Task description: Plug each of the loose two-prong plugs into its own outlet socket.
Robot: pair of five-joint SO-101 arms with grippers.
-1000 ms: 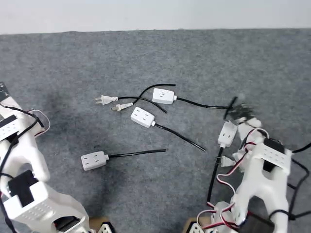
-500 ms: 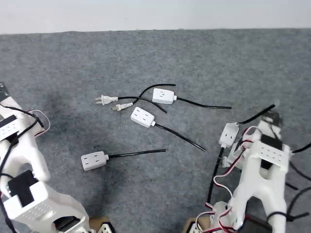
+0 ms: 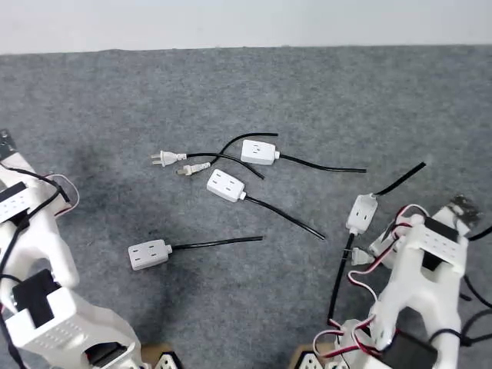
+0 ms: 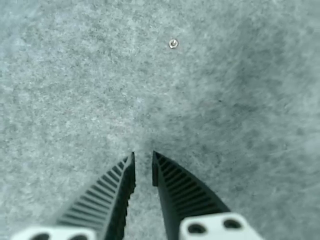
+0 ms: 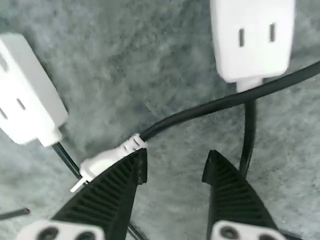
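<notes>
The right hand (image 5: 177,161) is released, jaws apart, grasping nothing. A white two-prong plug on a black cord (image 5: 106,161) lies just beside one fingertip, outside the gap. A white plastic outlet socket (image 5: 252,37) lies just ahead of the hand, and a second socket (image 5: 25,95) lies beyond the plug. The left hand (image 4: 143,156), nearly clenched and holding nothing, hangs over the grey carpeted surface (image 3: 346,92). A pale wall (image 3: 246,23) stands behind.
</notes>
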